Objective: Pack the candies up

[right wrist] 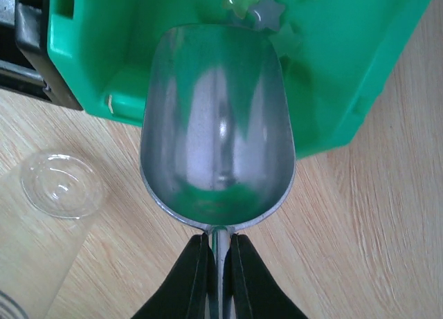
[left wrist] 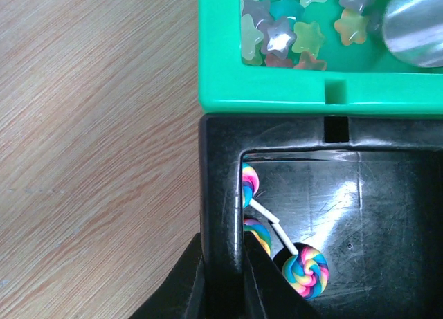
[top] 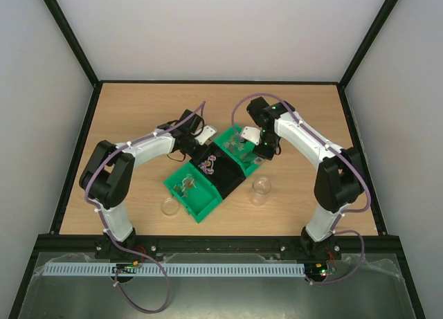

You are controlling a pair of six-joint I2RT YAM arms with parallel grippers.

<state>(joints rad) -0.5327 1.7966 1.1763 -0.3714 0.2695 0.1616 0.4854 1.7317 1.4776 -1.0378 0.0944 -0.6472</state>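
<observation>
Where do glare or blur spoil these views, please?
Right wrist view: the metal scoop carries bright streaks and a tint from the green bin; the star candies beyond it look soft. Left wrist view: a glare patch on the floor of the black bin, lollipops sharp. Top view: even light, sweets too small to make out.

Glossy candies (left wrist: pixel 308 37), polished metal scoop (right wrist: pixel 218 125)

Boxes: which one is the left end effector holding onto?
The black box in the middle, with swirly lollipops inside: the left end effector pinches its wall. The green boxes aren't gripped.
</observation>
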